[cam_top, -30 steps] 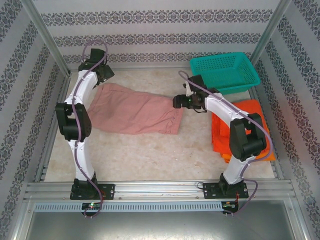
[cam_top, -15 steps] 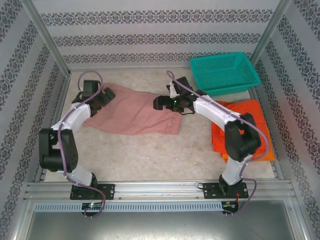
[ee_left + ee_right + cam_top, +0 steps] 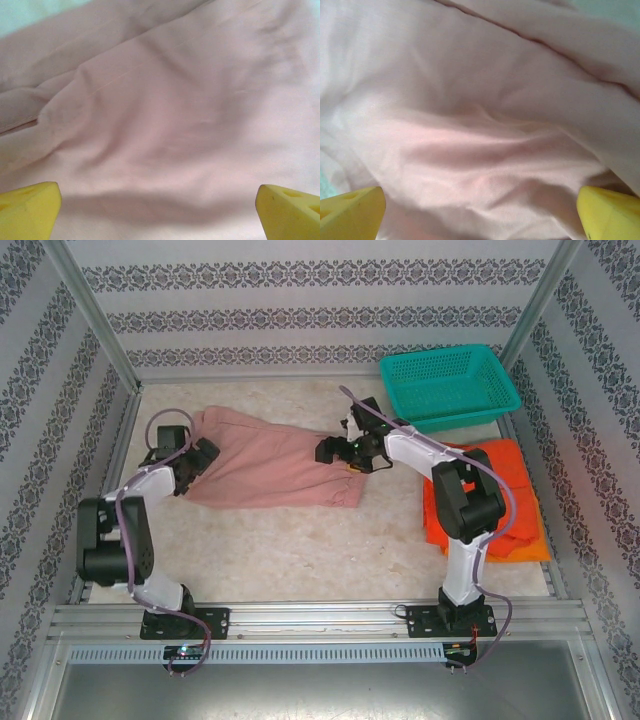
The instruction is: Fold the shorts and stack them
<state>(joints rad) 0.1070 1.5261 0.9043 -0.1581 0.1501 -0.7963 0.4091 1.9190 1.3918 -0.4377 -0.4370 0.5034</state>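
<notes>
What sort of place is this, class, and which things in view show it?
Probably a robot test cell: metal frame and patterned walls box in the table, a rail carries the left arm and right arm, pink shorts lie near a teal basket.

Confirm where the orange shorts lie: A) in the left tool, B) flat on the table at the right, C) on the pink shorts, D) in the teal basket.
B: the orange shorts lie on the table, outside the basket and apart from the pink shorts.
</notes>
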